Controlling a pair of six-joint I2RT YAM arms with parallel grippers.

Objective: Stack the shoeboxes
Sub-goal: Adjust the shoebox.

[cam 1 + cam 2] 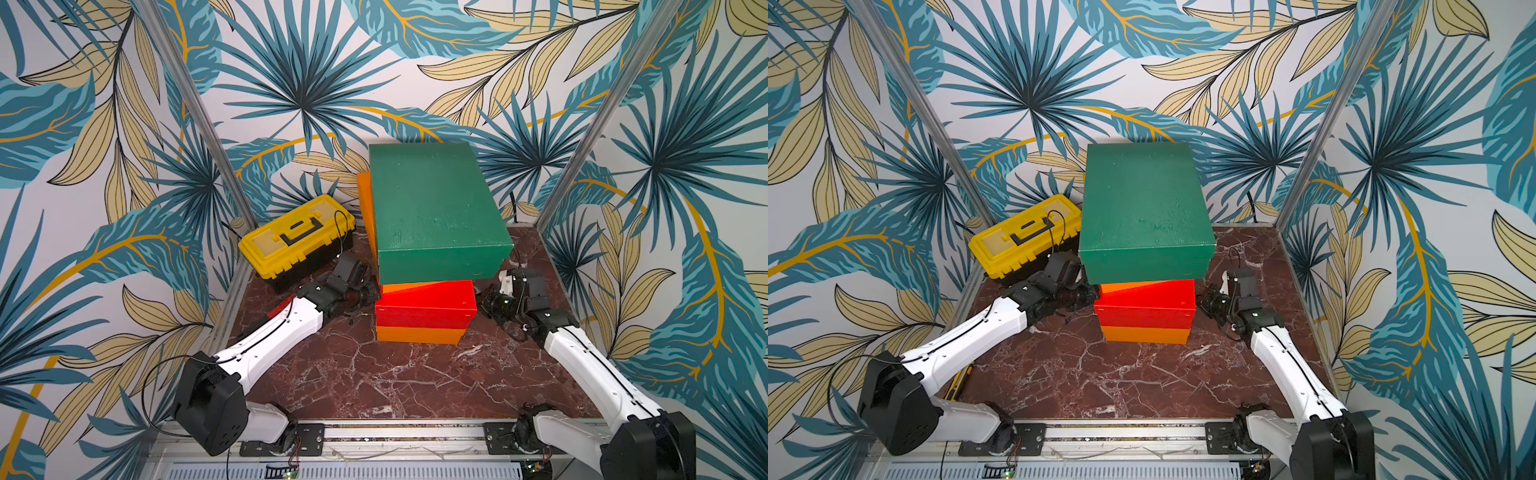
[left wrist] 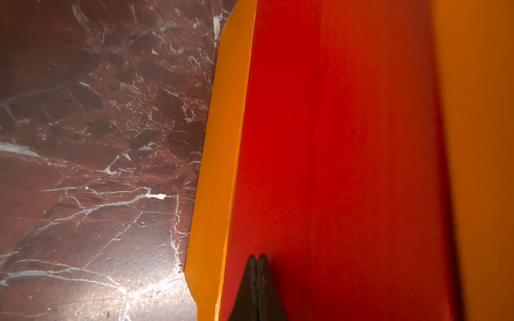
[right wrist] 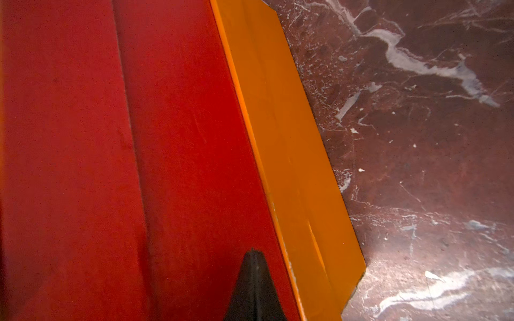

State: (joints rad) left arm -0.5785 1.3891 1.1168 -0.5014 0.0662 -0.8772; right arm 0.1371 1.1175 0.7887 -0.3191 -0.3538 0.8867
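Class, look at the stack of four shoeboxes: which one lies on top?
The dark green shoebox. It alone is green and tops the stack, over the upper orange shoebox, the red shoebox and the bottom orange shoebox.

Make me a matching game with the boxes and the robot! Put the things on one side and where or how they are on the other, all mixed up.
Things:
1. green shoebox
2. red shoebox
3. yellow toolbox
4. left tool

Place or state:
A. second from the bottom
B. shut tight
C. topmost of all
D. off to the side, nothing on it

Pairs: 1-C, 2-A, 3-D, 4-B
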